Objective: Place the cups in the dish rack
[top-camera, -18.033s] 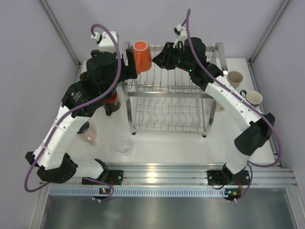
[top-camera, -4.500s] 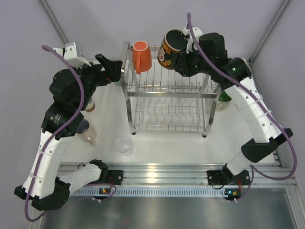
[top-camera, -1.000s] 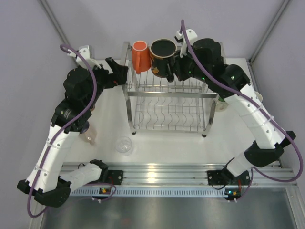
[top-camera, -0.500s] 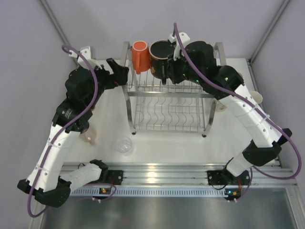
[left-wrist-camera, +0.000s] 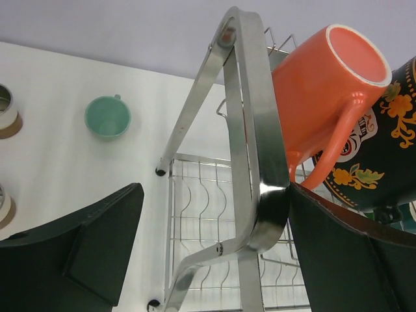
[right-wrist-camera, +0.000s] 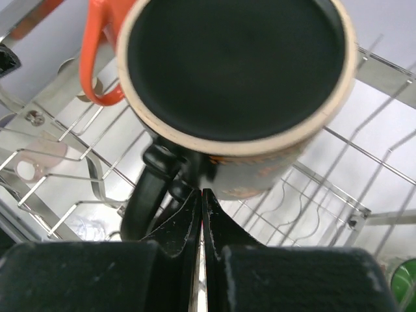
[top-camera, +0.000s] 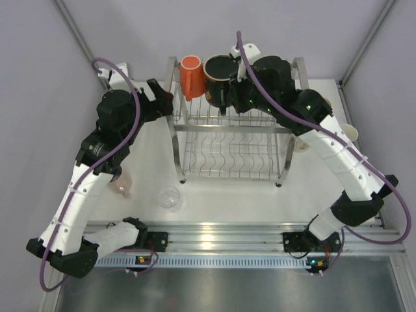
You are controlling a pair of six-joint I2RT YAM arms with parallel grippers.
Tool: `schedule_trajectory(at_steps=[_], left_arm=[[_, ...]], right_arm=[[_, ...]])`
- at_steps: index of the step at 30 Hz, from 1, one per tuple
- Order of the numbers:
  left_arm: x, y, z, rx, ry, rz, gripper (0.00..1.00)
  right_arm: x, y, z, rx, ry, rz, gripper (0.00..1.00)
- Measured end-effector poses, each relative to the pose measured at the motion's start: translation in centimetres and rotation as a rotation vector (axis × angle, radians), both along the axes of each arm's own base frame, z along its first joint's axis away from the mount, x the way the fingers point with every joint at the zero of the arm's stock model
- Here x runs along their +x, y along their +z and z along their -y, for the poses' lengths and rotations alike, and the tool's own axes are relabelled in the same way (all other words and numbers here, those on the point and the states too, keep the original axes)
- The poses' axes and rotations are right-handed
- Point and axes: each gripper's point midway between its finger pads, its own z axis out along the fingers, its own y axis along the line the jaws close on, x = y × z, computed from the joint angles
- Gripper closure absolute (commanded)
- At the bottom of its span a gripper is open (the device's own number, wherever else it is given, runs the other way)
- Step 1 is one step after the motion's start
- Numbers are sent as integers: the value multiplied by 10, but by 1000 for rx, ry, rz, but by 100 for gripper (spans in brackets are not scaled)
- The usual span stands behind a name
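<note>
Overhead view bright, even, diffuse, lit from above; I note only soft shadow under dish rack (top-camera: 231, 146), mild glare on metal strip (top-camera: 227, 286) behind both claws. View from left claw (left-wrist-camera: 213, 195): hot streak on steel post (left-wrist-camera: 250, 97) between fingers (left-wrist-camera: 97, 247); fingers near-black. View from right claw (right-wrist-camera: 201, 195): fingers blurred; black mug (right-wrist-camera: 237, 71) interior beyond tips crushed to black; thin wire shadows on table (right-wrist-camera: 383, 130) right of claw.

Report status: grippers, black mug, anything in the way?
Left gripper open, at rack post. Right gripper shut at black mug handle. Mug on top tier, tight beside orange mug.
</note>
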Motion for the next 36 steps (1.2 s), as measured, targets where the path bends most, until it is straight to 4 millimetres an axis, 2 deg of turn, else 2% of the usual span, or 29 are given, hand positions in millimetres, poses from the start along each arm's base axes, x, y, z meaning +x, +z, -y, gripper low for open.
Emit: schedule_trajectory(at_steps=[5, 10, 13, 16, 21, 22, 24, 27, 28, 32, 33, 36], left_arm=[[0, 2, -6, 17, 27, -23, 7], [1, 0, -7, -9, 42, -35, 7], [3, -1, -16, -27, 59, -47, 7], [9, -1, -37, -48, 96, -68, 7], [19, -2, -90, -62, 243, -76, 9], [18, -3, -95, -62, 255, -78, 9], [18, -6, -96, -67, 244, -85, 9], [17, -13, -84, -78, 180, -105, 11], [17, -15, -80, -81, 158, -112, 11], [16, -22, -71, -88, 108, -131, 10], [16, -22, -70, -90, 101, -132, 10], [16, -21, -69, -92, 90, -129, 9]], right_arm=[[-1, 12, 21, 19, -33, 24, 100], [-11, 34, 47, 63, -63, 72, 100], [-19, 38, 61, 72, -80, 85, 100], [-30, 44, 73, 87, -88, 103, 100], [-52, 61, 96, 135, -93, 165, 100], [-55, 64, 100, 145, -93, 180, 100], [-59, 70, 104, 167, -94, 208, 100], [-58, 65, 102, 168, -93, 208, 100], [-56, 61, 101, 164, -92, 201, 89], [-43, 37, 87, 148, -106, 127, 54], [-39, 30, 85, 144, -116, 103, 48], [-31, 32, 84, 196, -176, 78, 44]])
